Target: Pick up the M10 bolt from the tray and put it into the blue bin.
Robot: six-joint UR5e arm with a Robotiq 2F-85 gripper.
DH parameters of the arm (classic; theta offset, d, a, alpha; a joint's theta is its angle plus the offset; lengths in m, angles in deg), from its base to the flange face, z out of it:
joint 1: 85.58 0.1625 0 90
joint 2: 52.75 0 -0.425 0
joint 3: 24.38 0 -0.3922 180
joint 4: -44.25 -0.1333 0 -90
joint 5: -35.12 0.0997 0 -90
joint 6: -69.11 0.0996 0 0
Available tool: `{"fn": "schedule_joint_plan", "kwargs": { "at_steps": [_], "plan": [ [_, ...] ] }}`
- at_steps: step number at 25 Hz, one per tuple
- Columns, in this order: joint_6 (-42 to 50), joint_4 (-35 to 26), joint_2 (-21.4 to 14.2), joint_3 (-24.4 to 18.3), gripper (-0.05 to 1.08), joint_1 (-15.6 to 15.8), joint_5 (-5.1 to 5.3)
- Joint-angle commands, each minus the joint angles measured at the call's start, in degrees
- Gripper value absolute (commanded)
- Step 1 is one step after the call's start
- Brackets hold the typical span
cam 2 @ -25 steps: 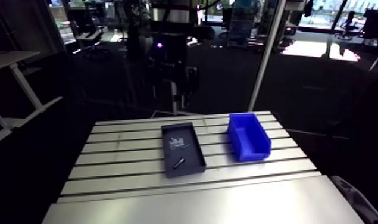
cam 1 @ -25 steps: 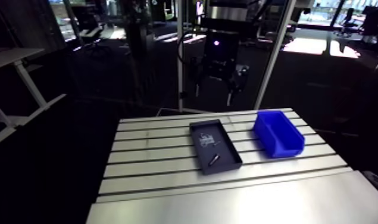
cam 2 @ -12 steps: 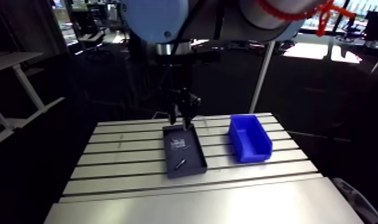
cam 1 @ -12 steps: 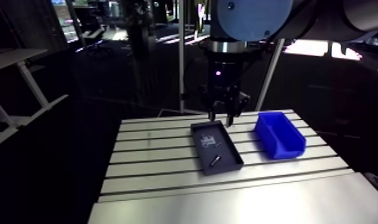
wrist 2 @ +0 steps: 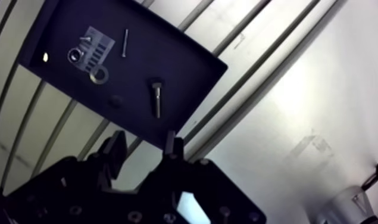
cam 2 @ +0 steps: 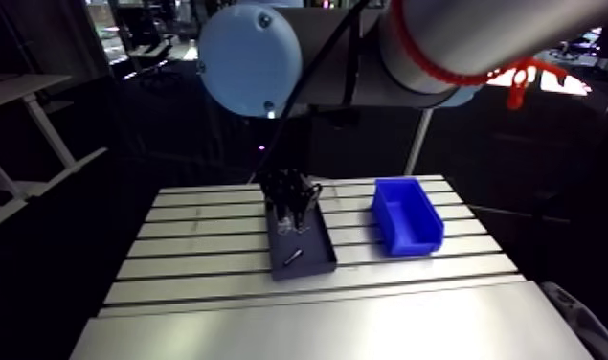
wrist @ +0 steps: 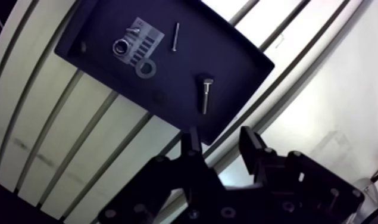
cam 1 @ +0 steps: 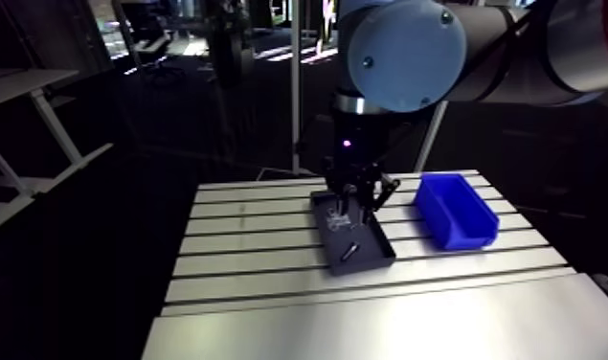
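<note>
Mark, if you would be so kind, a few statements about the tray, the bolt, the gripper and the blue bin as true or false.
1. The M10 bolt lies in the tray. True.
2. The gripper is shut on the bolt. False: its fingers stand apart and empty, and the bolt lies ahead of them.
3. The blue bin holds the bolt. False: the bolt is in the tray.
4. A washer lies in the tray too. True.
5. The bin touches the tray. False: a strip of table shows between them.

Open room above low-walled tray (wrist: 234, 64)
</note>
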Motion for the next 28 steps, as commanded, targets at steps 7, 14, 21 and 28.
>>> {"fn": "schedule_joint_plan", "kwargs": {
  "at_steps": [7,14,21,28],
  "plan": [
    [1.24,4.66,1.92,2.65,0.54,0.21,-0.06],
    [1.15,6.15,2.63,3.35,0.54,0.21,-0.06],
    [1.07,9.58,3.77,4.41,0.54,0.21,-0.06],
    [0.80,9.93,4.30,4.50,0.55,0.30,-0.06]
  ]
}}
